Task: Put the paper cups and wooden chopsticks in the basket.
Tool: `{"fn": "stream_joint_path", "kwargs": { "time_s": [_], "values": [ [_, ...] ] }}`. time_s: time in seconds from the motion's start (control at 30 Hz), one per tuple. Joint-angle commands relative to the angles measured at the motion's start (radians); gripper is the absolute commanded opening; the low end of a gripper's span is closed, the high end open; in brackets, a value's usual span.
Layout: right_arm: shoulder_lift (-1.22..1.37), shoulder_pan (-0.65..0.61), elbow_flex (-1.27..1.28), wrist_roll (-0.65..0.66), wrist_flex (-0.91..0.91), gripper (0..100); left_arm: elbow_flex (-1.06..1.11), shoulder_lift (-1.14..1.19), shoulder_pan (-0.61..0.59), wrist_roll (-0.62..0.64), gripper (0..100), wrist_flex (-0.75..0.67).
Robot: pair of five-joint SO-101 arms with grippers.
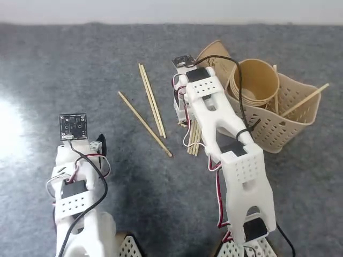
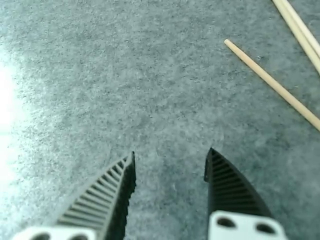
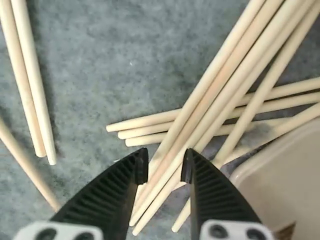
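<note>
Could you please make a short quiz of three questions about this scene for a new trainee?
1. True or false: the left gripper is shut.
2. Where are the stacked paper cups? A: on the carpet. B: in the basket. C: in a gripper.
3. Fill in: the right gripper has its open jaws on either side of wooden ___.
Key: 1 false; 2 B; 3 chopsticks.

Left gripper (image 2: 170, 160): jaws apart, bare carpet (image 2: 125, 75) between and ahead; lone chopstick (image 2: 270, 82) farther ahead, off to one side.
Right gripper (image 3: 164, 165): narrow gap over crossed chopstick pile (image 3: 225, 90); basket (image 3: 285, 160) wall just beside; chopstick pair (image 3: 27, 75) opposite.
</note>
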Motion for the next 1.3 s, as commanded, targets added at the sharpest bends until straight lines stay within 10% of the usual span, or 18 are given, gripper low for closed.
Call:
{"fn": "stream_joint_path", "kwargs": {
  "time_s": [0.0, 1.27],
  "values": [
    [0.022, 0.002, 0.000, -0.005, 0.001, 13.4, -0.007, -0.017, 0.008, -0.008, 21, -0.026],
    [0.038, -0.035, -0.063, 0.043, 0.081, 0.9, -0.007, -0.017, 0.008, -0.009, 21, -0.028]
  ]
}}
